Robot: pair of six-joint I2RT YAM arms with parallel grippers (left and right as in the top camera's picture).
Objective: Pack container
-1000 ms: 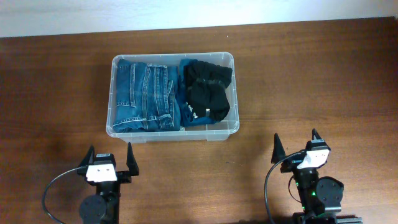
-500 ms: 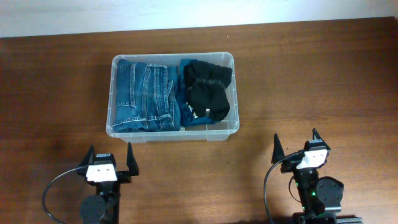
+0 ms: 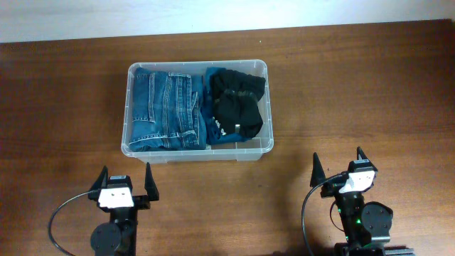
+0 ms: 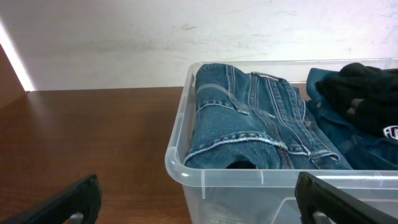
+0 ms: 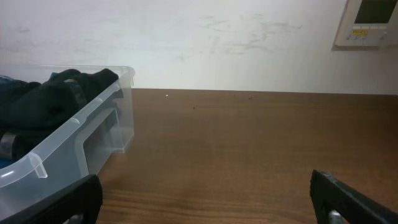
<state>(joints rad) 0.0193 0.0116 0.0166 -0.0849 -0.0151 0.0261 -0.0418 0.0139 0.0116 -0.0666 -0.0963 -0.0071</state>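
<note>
Nothing seems to have moved: not container (image 3: 197,153), left gripper (image 3: 126,171) or right gripper (image 3: 338,155).

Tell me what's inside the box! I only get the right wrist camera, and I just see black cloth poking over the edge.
Observer: From overhead, folded blue jeans fill the left half of the container.
Operator: And on the right side?
Observer: A black garment lies on top of a dark blue one.
Operator: Is anything grabbing it?
Observer: No. The left gripper is open, empty and apart from the container, on its near side.
</note>
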